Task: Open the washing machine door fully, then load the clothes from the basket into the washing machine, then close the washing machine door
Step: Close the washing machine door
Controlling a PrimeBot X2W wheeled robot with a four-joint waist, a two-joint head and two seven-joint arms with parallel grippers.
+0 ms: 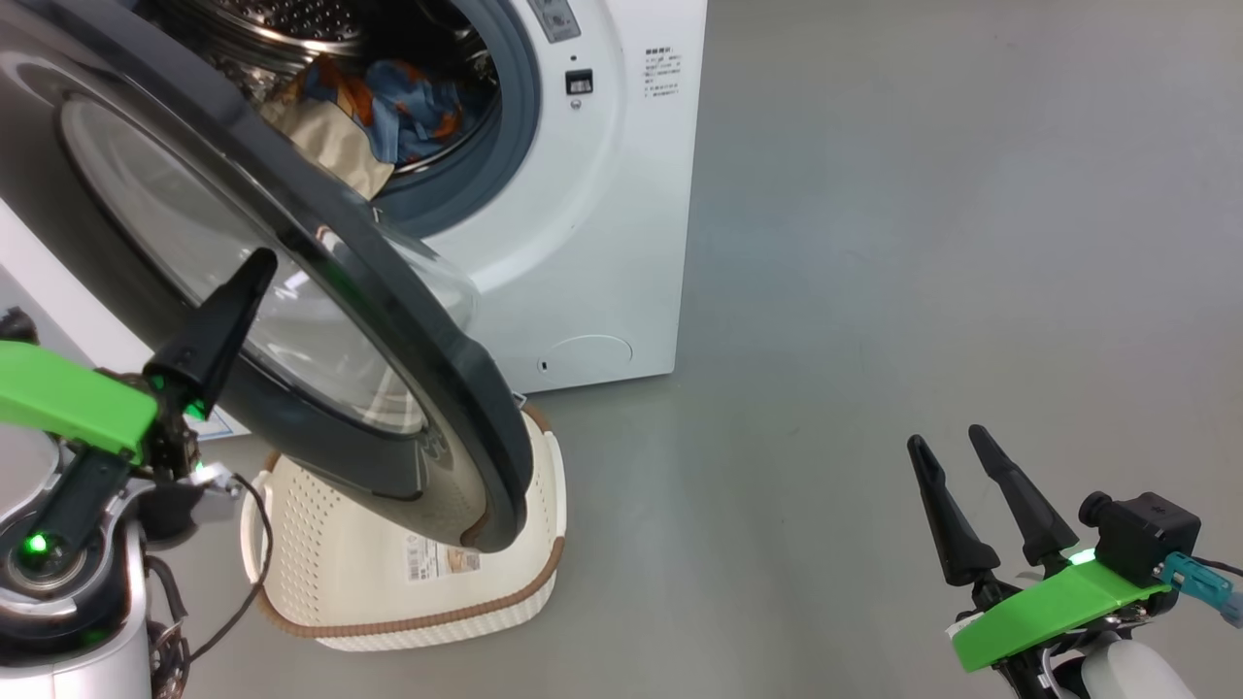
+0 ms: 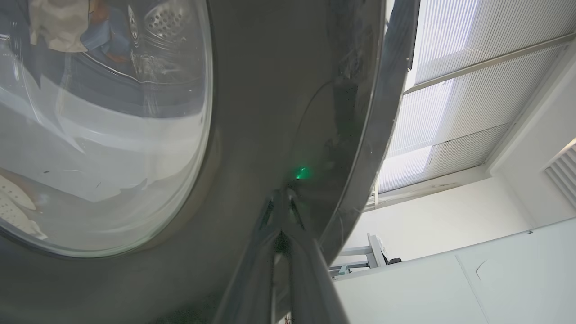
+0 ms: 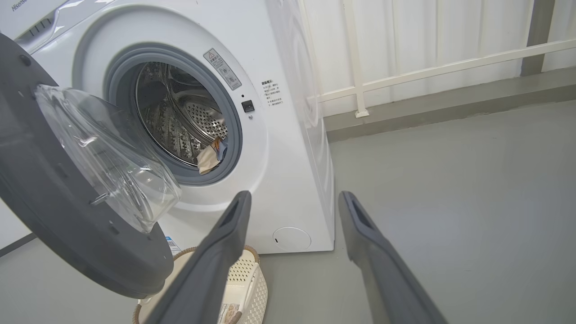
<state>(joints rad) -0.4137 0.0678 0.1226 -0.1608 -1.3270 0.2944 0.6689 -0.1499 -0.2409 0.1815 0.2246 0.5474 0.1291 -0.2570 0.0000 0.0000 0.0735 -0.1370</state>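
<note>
We set the closed, empty fingers of our left gripper [image 1: 258,262] tip-on against the washing machine door [image 1: 388,291], apparently to push it shut over the clothes [image 1: 408,107] beyond them in the drum [image 3: 198,121]; our right gripper [image 1: 946,439] stands spread, well clear.

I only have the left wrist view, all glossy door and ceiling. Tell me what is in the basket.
Observer: Nothing that I can see. The basket shows a bare floor with its label sticker, though the door hides part of it.
Operator: Report the right gripper.
Observer: The right gripper is open and holds nothing, off to the right over the grey floor, well clear of the machine.
Operator: Tell me how the door stands.
Observer: The washing machine door is swung out at an angle, its lower edge above the basket, and the drum mouth is uncovered.
Operator: Locate the clothes.
Observer: The clothes lie in the drum, with the beige piece at the gasket's lip.
</note>
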